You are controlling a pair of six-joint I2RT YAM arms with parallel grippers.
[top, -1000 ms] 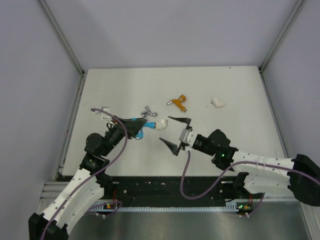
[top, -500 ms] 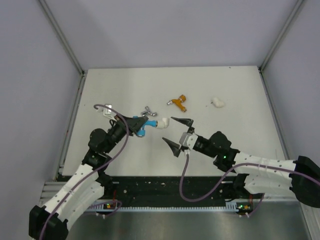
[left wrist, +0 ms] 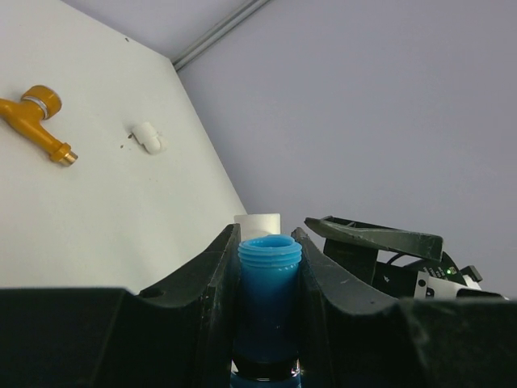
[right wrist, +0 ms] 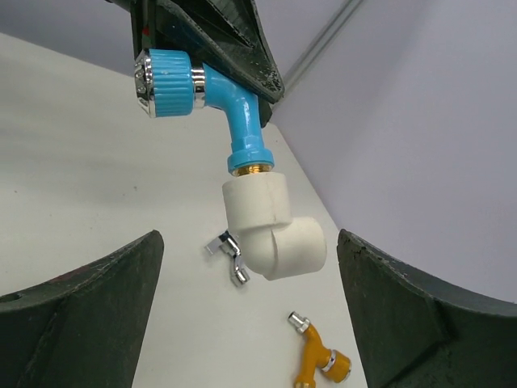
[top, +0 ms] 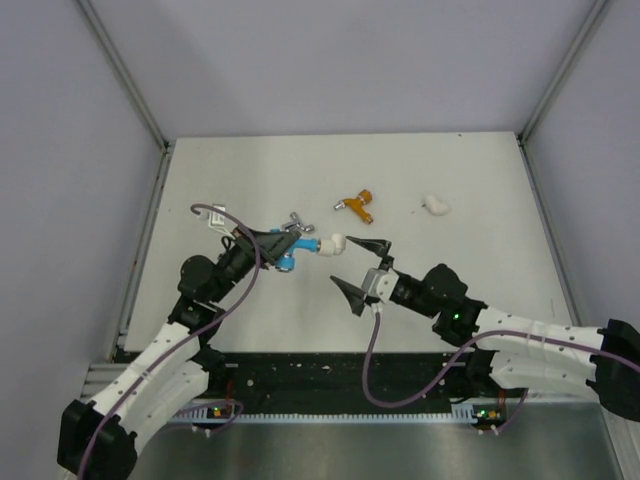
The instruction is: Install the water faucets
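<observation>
My left gripper (top: pixel 283 246) is shut on the blue water faucet (top: pixel 289 259) and holds it above the table. A white elbow fitting (top: pixel 331 244) sits on the faucet's brass end. From the left wrist, the blue threaded stem (left wrist: pixel 269 291) stands clamped between both fingers. My right gripper (top: pixel 340 260) is open just right of the elbow (right wrist: pixel 275 226), which hangs between its wide fingers (right wrist: pixel 97 299) untouched. The blue faucet (right wrist: pixel 234 105) shows above it. The silver faucet (top: pixel 295 221) and the orange faucet (top: pixel 355 206) lie on the table.
A loose white elbow fitting (top: pixel 435 205) lies at the back right of the white table (top: pixel 460 280). Metal frame rails (top: pixel 150 230) border the table's left and right sides, with grey walls behind.
The left gripper carried the blue faucet and its elbow right, toward the right gripper. The right gripper shifted slightly right and its fingers narrowed a little.
</observation>
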